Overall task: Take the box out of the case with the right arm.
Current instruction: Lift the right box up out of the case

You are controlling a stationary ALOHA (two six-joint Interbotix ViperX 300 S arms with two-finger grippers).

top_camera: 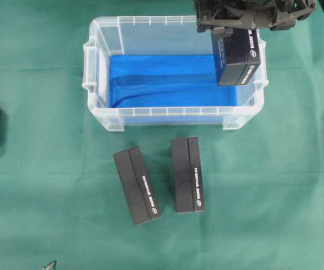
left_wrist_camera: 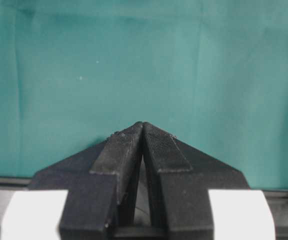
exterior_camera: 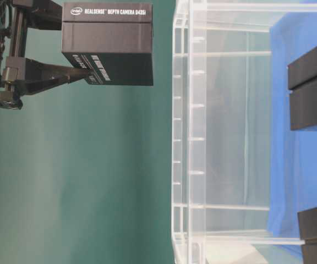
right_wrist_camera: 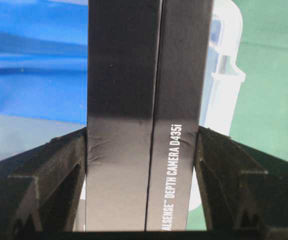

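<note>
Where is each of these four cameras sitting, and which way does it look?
Overhead: above, facing down on the case, two boxes on the cloth, right claw.
Table-level: low, picture turned sideways, facing the case wall and the held box.
Left wrist: on the left arm, facing cloth past its shut left claw.
Right wrist: on the right arm, facing down along the box.
Shared: overhead, table-level and right wrist show the box.

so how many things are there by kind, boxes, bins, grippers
black boxes: 3, one held in the right gripper above the case, two on the cloth in front of it
clear case: 1
grippers: 2, right shut on the box, left gripper shut on nothing
total: 6
</note>
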